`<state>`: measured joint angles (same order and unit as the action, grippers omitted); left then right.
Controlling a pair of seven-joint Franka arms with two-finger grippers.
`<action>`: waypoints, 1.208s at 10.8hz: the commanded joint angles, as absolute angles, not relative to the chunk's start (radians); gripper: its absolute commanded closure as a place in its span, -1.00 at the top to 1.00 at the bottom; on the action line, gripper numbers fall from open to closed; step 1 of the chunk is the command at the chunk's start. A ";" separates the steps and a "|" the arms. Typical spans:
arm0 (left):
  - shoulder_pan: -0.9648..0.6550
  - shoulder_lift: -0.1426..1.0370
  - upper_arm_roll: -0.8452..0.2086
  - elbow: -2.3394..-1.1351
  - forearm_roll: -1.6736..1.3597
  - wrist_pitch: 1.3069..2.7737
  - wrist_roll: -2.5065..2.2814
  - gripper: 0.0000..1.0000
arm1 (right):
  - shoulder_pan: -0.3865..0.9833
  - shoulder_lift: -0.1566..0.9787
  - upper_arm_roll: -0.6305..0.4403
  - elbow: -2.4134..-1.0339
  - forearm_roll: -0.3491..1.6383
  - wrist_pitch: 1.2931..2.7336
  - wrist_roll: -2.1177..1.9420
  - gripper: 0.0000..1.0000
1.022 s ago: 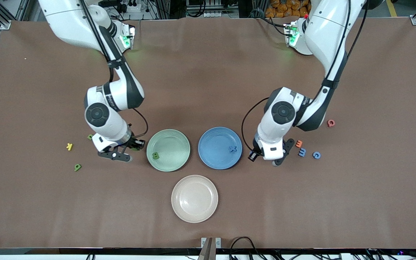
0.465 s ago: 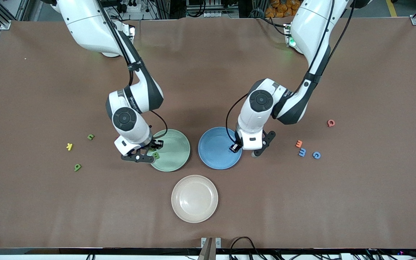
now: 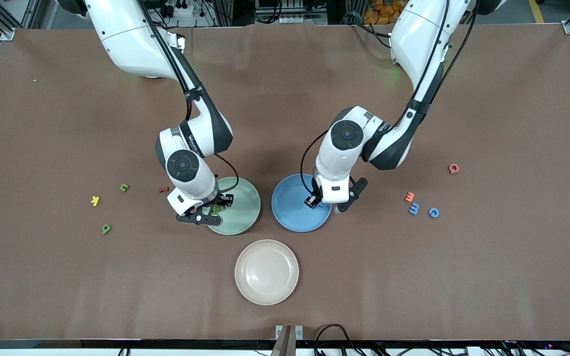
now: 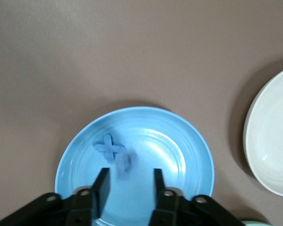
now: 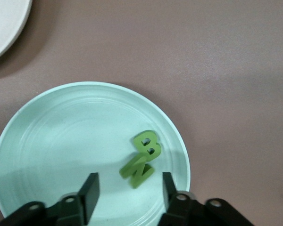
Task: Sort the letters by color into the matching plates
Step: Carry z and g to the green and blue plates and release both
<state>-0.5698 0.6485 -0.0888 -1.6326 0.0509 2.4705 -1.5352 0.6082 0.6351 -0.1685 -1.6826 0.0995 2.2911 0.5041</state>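
Left pincer (image 4: 129, 181), fingers apart, over blue plate (image 4: 188, 141) holding blue letters (image 4: 108, 148); right pincer (image 5: 129, 188), fingers apart, over green plate (image 5: 61, 136) holding green letters (image 5: 144, 157).

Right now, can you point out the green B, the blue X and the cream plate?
green B (image 5: 148, 143), right wrist view, on its upper loop.
blue X (image 4: 108, 147), left wrist view, at its crossing.
cream plate (image 3: 266, 272), front view, on its bare centre.
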 commanded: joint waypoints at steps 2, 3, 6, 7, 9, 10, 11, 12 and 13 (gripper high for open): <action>-0.617 0.669 -0.072 -1.606 0.052 2.457 -1.542 1.00 | 0.597 0.640 -0.170 -1.660 0.086 2.272 0.479 1.00; -0.612 0.667 -0.071 -1.606 0.052 2.457 -1.543 1.00 | 0.592 0.635 -0.178 -1.663 0.086 2.267 0.433 1.00; -0.600 0.661 -0.046 -1.617 0.084 2.451 -1.439 1.00 | 0.565 0.627 -0.227 -1.663 0.084 2.260 0.349 1.00; -0.595 0.661 -0.045 -1.621 0.092 2.439 -1.390 1.00 | 0.543 0.624 -0.238 -1.661 0.084 2.258 0.316 1.00; -0.559 0.660 -0.044 -1.620 0.094 2.399 -1.307 1.00 | 0.490 0.626 -0.248 -1.666 0.084 2.258 0.250 1.00; -0.537 0.655 -0.044 -1.620 0.094 2.373 -1.258 1.00 | 0.471 0.626 -0.267 -1.666 0.084 2.260 0.235 1.00; -0.522 0.647 -0.044 -1.620 0.094 2.344 -1.197 1.00 | 0.450 0.626 -0.273 -1.666 0.084 2.260 0.232 1.00; -0.496 0.638 -0.044 -1.620 0.094 2.311 -1.143 1.00 | 0.425 0.626 -0.275 -1.666 0.084 2.266 0.232 1.00; -0.477 0.632 -0.044 -1.620 0.094 2.290 -1.096 1.00 | 0.396 0.624 -0.275 -1.670 0.084 2.264 0.230 1.00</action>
